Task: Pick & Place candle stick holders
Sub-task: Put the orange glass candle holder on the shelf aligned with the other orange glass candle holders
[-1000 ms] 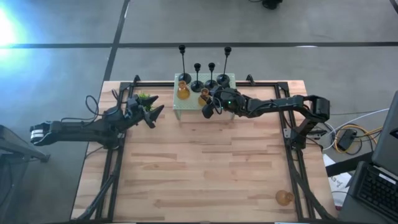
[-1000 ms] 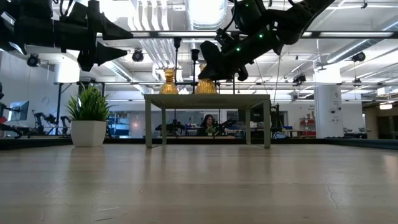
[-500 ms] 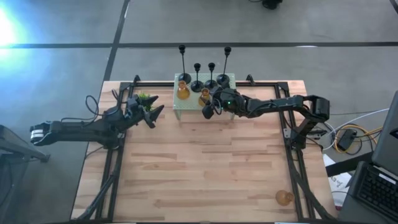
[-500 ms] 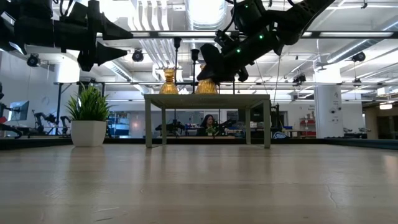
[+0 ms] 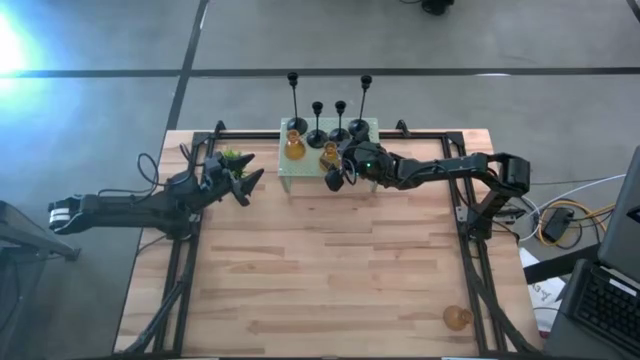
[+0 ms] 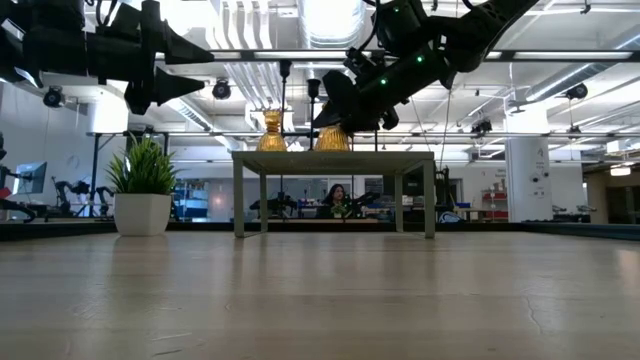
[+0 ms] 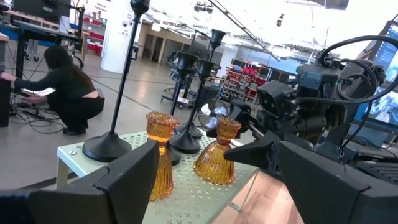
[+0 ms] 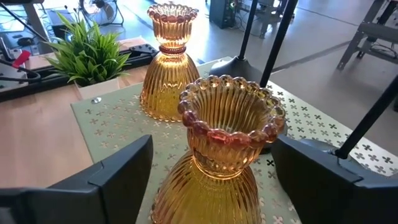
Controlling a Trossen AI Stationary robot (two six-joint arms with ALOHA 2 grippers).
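Note:
Two amber glass candle stick holders [image 5: 294, 148] [image 5: 328, 155] stand upright on the pale green perforated stand [image 5: 300, 172]. Behind them, several black holders [image 5: 316, 135] rest on round bases. My right gripper [image 5: 334, 178] is open; its fingers [image 8: 118, 171] flank the nearer amber holder [image 8: 221, 143] with a gap on each side. My left gripper [image 5: 250, 183] hangs open above the table's left part, beside the small plant [image 5: 233, 158]. A third amber holder [image 5: 457, 318] lies near the table's near right corner.
The potted plant [image 6: 143, 190] stands left of the stand [image 6: 335, 155]. Dark frame rails [image 5: 470, 260] run along the table's left and right sides. Bare wood lies between the stand and the near edge. A person crouches in the room beyond [image 7: 68, 93].
My right gripper has opened its fingers around the nearer amber holder and let it go. The holder stays upright on the stand.

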